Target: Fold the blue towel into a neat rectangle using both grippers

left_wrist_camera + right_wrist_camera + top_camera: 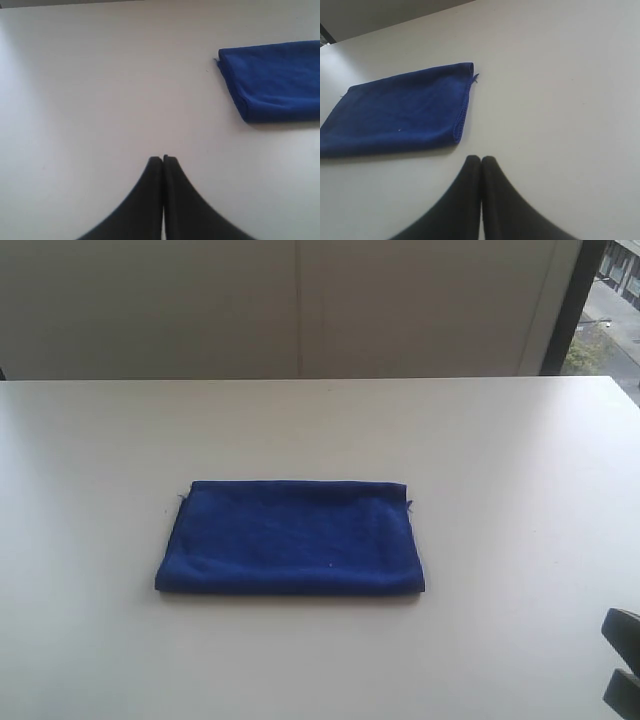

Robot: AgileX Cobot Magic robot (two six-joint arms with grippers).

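A deep royal-blue terry cloth towel (290, 537) lies folded into a flat, soft-napped rectangle near the middle of the smooth matte white table (500, 440). Its layered edges are rounded and slightly puffy, and a short loose thread (476, 77) sticks out at one corner.

The left gripper (163, 158) has two black, smoothly curved fingers pressed together tip to tip, grasping nothing, over bare tabletop well apart from the towel's short end. The right gripper (481, 158) is likewise clenched on nothing, near the towel's other short end without touching it.

In the exterior view two dark blocky pieces (622, 660) are cut off at the lower right edge; what part they are is unclear.

Behind the table stand a pale plain wall (300, 300) and a dark window frame (570, 310), with blurred outdoors beyond.
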